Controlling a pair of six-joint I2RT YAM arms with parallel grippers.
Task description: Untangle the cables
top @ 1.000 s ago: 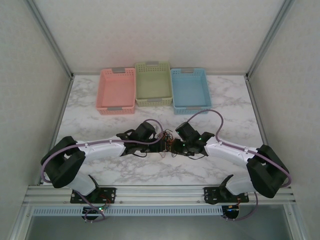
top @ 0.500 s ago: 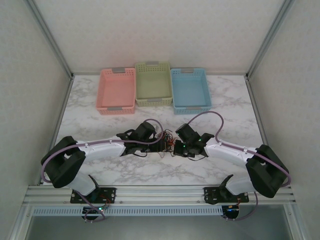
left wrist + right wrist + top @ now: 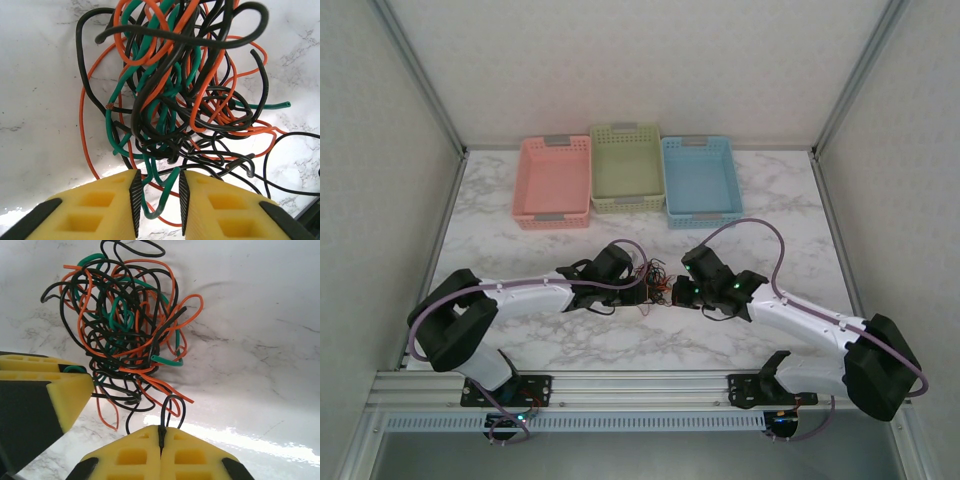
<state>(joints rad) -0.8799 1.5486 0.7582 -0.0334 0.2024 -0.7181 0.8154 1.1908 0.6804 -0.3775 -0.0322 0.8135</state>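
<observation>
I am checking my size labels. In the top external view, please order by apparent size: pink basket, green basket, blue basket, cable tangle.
1. pink basket and blue basket: they look alike, so unranked.
2. green basket: looks slightly smaller.
3. cable tangle: clearly the smallest.

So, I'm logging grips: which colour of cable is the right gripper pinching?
The black cable: a thin loop of it rises from the shut right gripper, while the orange cables and green cables lie outside it.

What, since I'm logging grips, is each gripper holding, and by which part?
The right gripper is shut on a black cable, pinched at the foot of a loop. The left gripper is open around the bend of a green cable, not clamped.
</observation>
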